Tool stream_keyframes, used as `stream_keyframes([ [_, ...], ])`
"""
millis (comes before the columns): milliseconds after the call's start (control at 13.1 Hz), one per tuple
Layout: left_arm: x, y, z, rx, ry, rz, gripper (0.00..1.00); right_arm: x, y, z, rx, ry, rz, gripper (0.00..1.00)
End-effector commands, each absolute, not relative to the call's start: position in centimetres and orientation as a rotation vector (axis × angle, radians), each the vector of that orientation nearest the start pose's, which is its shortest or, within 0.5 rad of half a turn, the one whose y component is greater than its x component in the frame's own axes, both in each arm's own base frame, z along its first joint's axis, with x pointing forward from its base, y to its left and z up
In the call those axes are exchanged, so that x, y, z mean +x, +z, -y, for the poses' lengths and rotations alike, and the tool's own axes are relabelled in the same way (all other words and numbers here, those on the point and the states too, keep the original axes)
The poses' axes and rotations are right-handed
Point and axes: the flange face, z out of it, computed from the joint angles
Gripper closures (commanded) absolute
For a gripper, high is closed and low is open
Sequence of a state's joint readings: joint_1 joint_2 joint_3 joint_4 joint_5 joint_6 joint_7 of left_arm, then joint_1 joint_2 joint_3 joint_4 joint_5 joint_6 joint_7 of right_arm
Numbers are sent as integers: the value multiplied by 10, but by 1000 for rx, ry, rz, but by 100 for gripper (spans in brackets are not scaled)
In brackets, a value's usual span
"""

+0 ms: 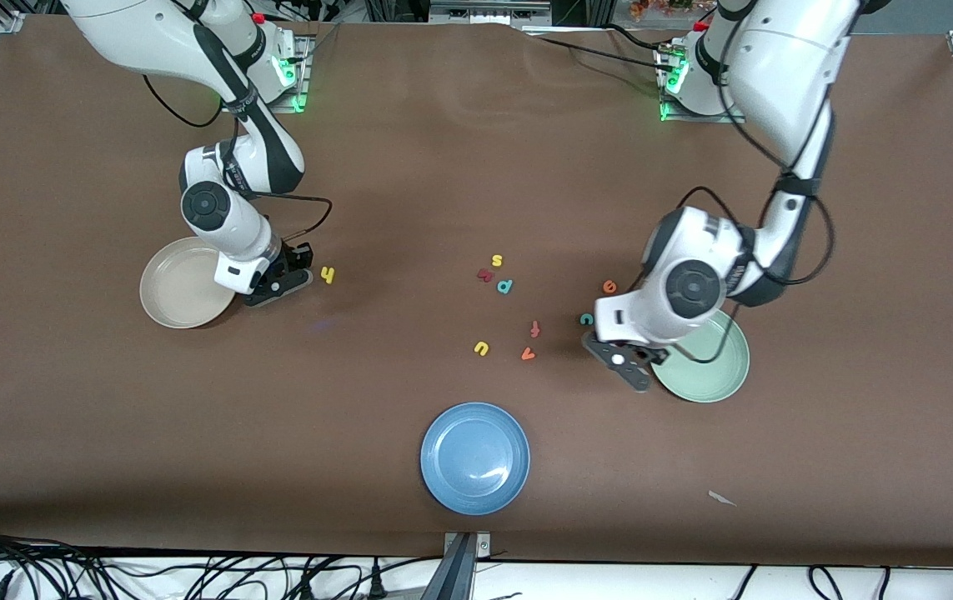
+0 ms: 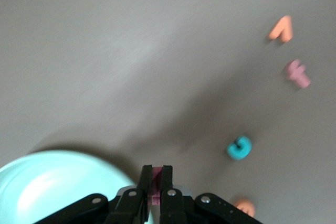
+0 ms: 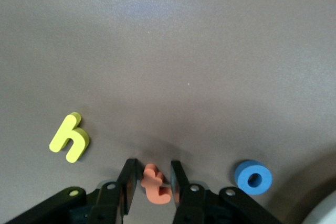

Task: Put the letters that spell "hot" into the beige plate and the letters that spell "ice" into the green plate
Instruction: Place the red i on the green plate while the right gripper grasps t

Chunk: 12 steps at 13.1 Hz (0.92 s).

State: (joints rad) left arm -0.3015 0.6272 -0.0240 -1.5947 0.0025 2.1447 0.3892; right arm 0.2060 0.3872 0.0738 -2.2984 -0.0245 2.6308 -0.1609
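Brown bench (image 1: 459,167) carried three plates & scattered foam letters. Left claw (image 2: 156,182) sat over the bench right at the green plate (image 1: 714,375) rim, fingers clamped on a small dark red piece, the i (image 2: 156,174). Teal c (image 1: 586,318) lay on the bench near the green plate, toward the right arm's end of it; orange e (image 1: 609,287) lay farther from the front camera than the c. Right claw (image 3: 152,182) was down at the bench just beside the beige plate (image 1: 180,287), fingers either side of the orange t (image 3: 156,183), touching it. Blue o (image 3: 253,177) & yellow h (image 1: 327,274) lay on the bench beside the t. Blue plate (image 1: 474,457) sat nearest the front camera.
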Motion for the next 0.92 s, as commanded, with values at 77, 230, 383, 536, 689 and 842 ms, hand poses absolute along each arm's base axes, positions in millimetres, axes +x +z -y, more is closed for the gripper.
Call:
stream_keyframes([
  [77, 661, 248, 148, -2863, 190, -1146, 90, 495, 165, -142, -3049, 97, 716, 87],
  [230, 661, 233, 134, -2873, 217, -1124, 91, 497, 168, -140, -3052, 93, 709, 91],
  [383, 662, 223, 125, -2882, 236, -1106, 82, 501, 175, -131, -3065, 100, 687, 92],
  [536, 662, 223, 124, -2880, 241, -1109, 0, 506, 195, -125, -3076, 105, 668, 92],
  [689, 660, 231, 133, -2888, 236, -1096, 0, 516, 222, -105, -3102, 130, 605, 92],
  [842, 656, 246, 146, -2907, 245, -1073, 0, 529, 247, -75, -3128, 192, 527, 92],
])
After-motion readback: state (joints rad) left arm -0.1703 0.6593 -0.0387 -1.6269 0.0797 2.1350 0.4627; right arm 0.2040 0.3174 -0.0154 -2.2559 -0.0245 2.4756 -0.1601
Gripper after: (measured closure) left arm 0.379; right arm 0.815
